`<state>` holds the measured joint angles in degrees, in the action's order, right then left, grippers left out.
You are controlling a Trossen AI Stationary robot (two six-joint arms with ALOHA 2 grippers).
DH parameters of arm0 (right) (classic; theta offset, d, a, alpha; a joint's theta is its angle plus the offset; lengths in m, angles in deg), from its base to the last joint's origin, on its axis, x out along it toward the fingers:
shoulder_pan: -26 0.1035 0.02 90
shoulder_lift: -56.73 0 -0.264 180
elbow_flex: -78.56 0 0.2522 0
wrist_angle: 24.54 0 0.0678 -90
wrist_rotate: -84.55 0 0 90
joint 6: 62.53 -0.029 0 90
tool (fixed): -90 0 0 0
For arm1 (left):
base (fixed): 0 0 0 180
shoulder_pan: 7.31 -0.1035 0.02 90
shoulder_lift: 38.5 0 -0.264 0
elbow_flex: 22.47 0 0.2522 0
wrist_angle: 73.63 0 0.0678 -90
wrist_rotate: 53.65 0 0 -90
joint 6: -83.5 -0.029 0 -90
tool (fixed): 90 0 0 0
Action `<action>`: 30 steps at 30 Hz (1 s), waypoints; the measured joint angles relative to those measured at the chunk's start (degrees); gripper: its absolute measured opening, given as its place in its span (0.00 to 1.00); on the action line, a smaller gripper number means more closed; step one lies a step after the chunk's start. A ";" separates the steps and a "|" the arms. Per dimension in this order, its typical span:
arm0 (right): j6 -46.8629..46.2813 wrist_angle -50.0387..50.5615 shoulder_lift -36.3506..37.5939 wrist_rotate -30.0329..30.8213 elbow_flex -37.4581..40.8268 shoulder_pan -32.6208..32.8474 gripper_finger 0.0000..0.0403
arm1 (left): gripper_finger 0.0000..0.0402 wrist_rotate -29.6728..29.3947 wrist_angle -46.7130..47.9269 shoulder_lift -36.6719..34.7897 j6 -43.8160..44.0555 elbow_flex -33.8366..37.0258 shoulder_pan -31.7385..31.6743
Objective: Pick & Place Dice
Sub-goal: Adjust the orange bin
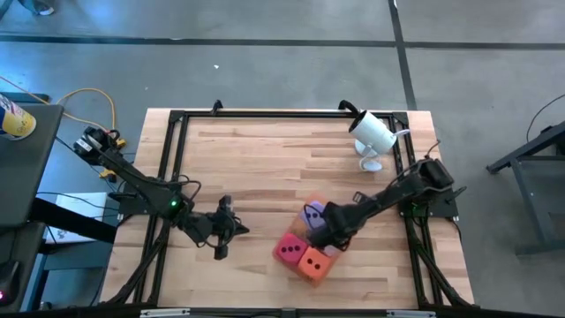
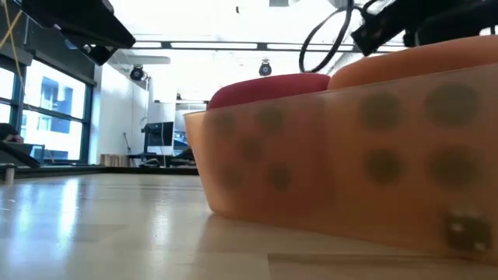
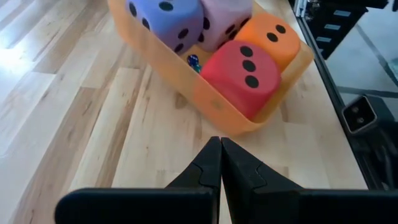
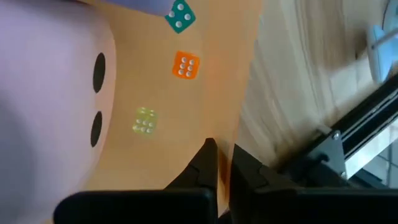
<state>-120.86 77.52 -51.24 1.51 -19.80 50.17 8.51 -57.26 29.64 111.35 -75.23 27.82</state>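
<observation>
Four soft dice sit packed in a translucent orange tray [image 3: 217,107]: purple [image 3: 165,22], pink [image 3: 227,18], orange [image 3: 270,38] and red [image 3: 242,70]. From above they lie near the table's front right, red [image 1: 289,250] beside orange [image 1: 313,261], purple [image 1: 313,212] behind. My right gripper [image 4: 221,163] is shut and points down over the tray's bare floor [image 4: 186,99], between the pink die [image 4: 50,93] and the tray's wall. My left gripper [image 3: 221,158] is shut over bare wood, left of the tray. My right gripper's shut fingertips [image 4: 208,155] stand right at the tray's wall [image 4: 245,93], coming from above. Whether they touch the wall or the floor, I cannot tell.
Small hard dice lie on the tray floor: teal [image 4: 180,15], orange [image 4: 186,65], yellow [image 4: 144,120]. A white camera [image 1: 372,132] stands at the far right. The black frame rail [image 1: 177,177] borders the wooden table, with free wood in the middle and far left.
</observation>
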 joint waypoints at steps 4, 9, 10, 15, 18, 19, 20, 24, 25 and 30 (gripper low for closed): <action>-3.32 0.50 1.13 -0.40 0.00 1.58 0.01 | 0.00 0.00 -0.01 0.00 0.00 0.00 1.03; -3.84 0.69 1.25 -1.59 0.00 1.67 0.01 | 0.00 0.00 0.00 0.00 0.00 0.00 2.00; -4.29 0.58 1.27 -1.94 0.00 1.53 0.01 | 0.00 0.00 0.00 0.00 0.00 0.00 2.15; -8.42 0.39 1.27 -5.84 0.00 1.36 0.01 | 0.00 -0.02 0.00 0.00 0.00 0.00 2.93; -10.13 -0.73 1.27 -9.41 0.84 1.75 0.01 | 0.00 -0.02 0.00 0.00 -0.01 0.00 3.49; -10.25 -1.91 1.27 -10.77 1.57 1.73 0.01 | 0.00 -0.02 0.00 0.00 -0.17 0.00 3.57; -10.29 -3.55 1.27 -12.00 2.42 1.72 0.01 | 0.00 -0.02 0.00 0.00 -0.56 0.00 3.69; -11.11 -11.11 1.24 -14.89 6.50 1.63 0.01 | 0.00 -0.36 0.00 0.00 -0.83 0.00 3.76; -11.11 -11.90 0.96 -15.02 7.27 1.65 0.01 | 0.00 -0.44 0.00 0.00 -0.83 0.00 3.76; -14.60 -12.94 0.79 -17.18 8.55 2.26 0.01 | 0.00 -0.44 0.02 0.00 -0.85 0.00 3.76</action>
<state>-135.47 64.58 -50.45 -15.67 -11.25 52.44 8.08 -57.24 29.64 110.50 -75.23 31.59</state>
